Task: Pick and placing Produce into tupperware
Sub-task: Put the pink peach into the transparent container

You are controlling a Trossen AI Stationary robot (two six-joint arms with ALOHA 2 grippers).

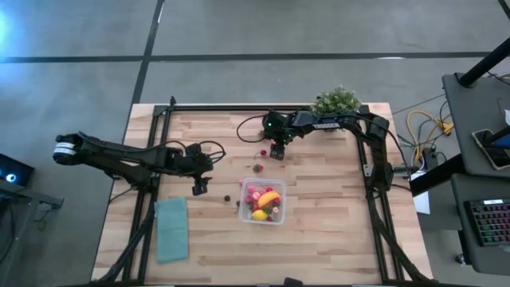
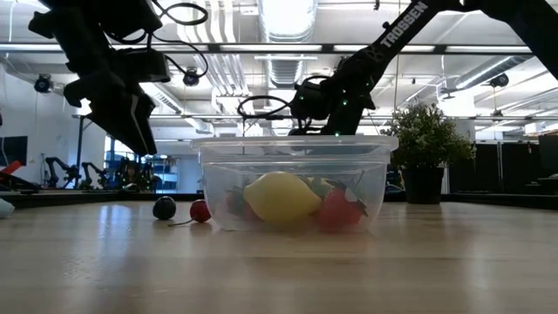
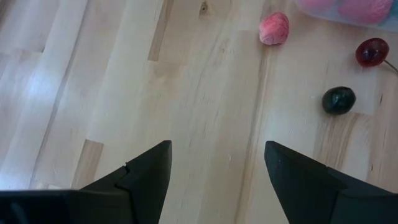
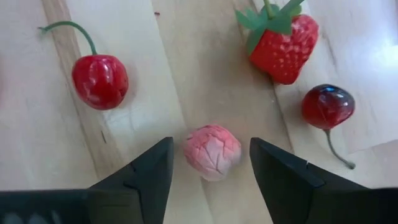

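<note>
The clear tupperware (image 1: pixel 263 202) stands on the table with a yellow lemon (image 2: pixel 281 199), a banana piece (image 1: pixel 271 197) and red and pink berries inside. My right gripper (image 4: pixel 210 142) is open and points down near the far edge. Its fingers stand on either side of a pink berry (image 4: pixel 211 151) lying on the wood, with a small gap on each side. Around it lie a red cherry (image 4: pixel 99 81), a strawberry (image 4: pixel 283 46) and a dark red cherry (image 4: pixel 328 106). My left gripper (image 3: pixel 217 144) is open over bare wood left of the tupperware.
Near the tupperware's left side lie a pink berry (image 3: pixel 274 28), a red cherry (image 3: pixel 372 52) and a dark berry (image 3: pixel 339 100). A teal cloth (image 1: pixel 171 229) lies flat near the table's left near corner. A green potted plant (image 1: pixel 336 100) stands at the far edge.
</note>
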